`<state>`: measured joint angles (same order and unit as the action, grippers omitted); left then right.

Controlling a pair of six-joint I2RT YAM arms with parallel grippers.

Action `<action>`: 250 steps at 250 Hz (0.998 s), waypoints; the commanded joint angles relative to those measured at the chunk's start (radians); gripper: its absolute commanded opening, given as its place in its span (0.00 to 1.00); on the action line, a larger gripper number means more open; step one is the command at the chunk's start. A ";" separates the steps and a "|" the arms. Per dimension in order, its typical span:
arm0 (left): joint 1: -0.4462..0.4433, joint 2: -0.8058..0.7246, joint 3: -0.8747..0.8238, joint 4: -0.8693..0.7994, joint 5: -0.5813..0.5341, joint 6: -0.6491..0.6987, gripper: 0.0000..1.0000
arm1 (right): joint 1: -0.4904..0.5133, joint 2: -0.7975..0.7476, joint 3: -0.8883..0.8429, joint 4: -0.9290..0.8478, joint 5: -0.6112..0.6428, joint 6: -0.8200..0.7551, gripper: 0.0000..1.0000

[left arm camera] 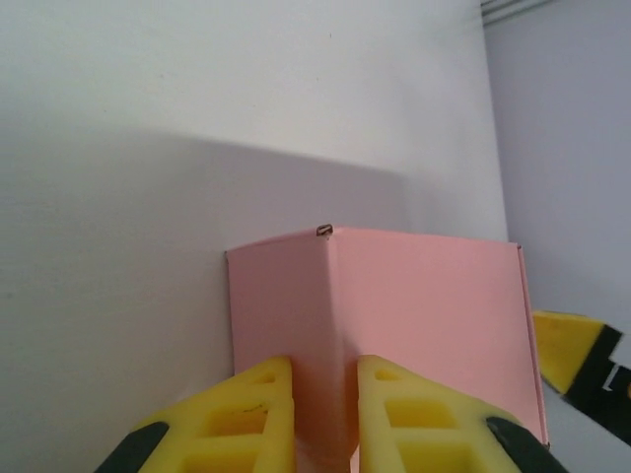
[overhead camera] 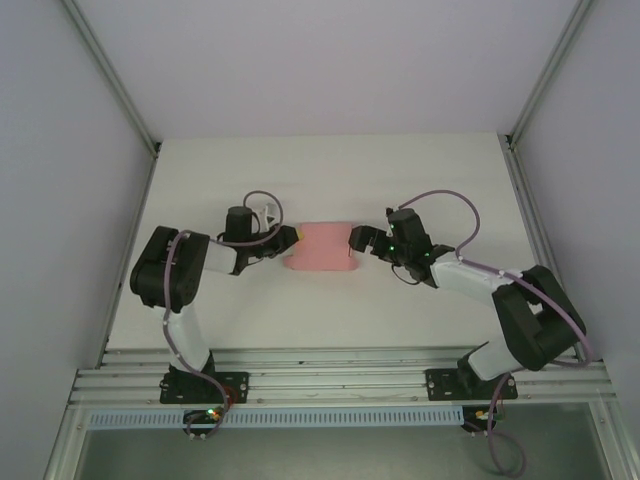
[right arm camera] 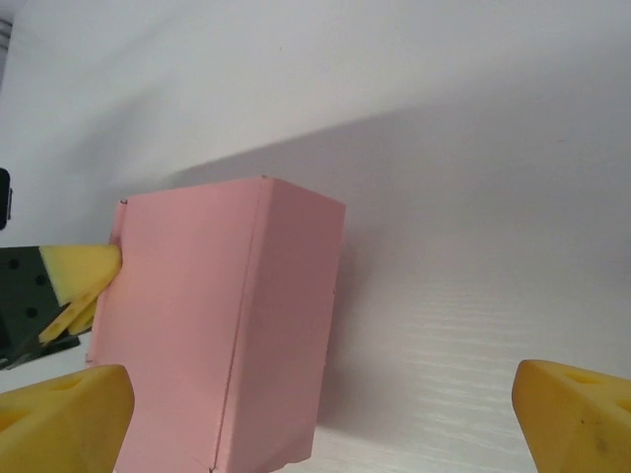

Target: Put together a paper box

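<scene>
Your left gripper (left arm camera: 325, 429) pinches the box (left arm camera: 424, 315); your right gripper (right arm camera: 320, 424) gapes, box just ahead. Tug unevenly and the card may crease.

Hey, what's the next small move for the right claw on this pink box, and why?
Probably close the right claw gently on the paper box. Its jaws stand wide open with the box's end between them, while the left claw pinches the opposite end, so the box looks braced for a second grip.
</scene>
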<state>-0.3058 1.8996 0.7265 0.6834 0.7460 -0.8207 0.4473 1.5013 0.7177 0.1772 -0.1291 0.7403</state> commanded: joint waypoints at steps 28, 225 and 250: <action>0.021 0.034 -0.064 0.139 -0.002 -0.089 0.15 | -0.020 0.154 0.111 0.086 -0.272 0.084 0.98; 0.028 0.032 -0.080 0.171 0.010 -0.079 0.17 | -0.058 0.367 0.172 0.323 -0.503 0.200 0.71; 0.026 0.006 -0.071 0.153 0.007 -0.058 0.20 | -0.058 0.354 0.171 0.319 -0.493 0.196 0.54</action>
<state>-0.2798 1.9293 0.6670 0.8665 0.7544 -0.9123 0.3878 1.8656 0.8944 0.4622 -0.5880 0.9321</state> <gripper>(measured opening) 0.189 0.613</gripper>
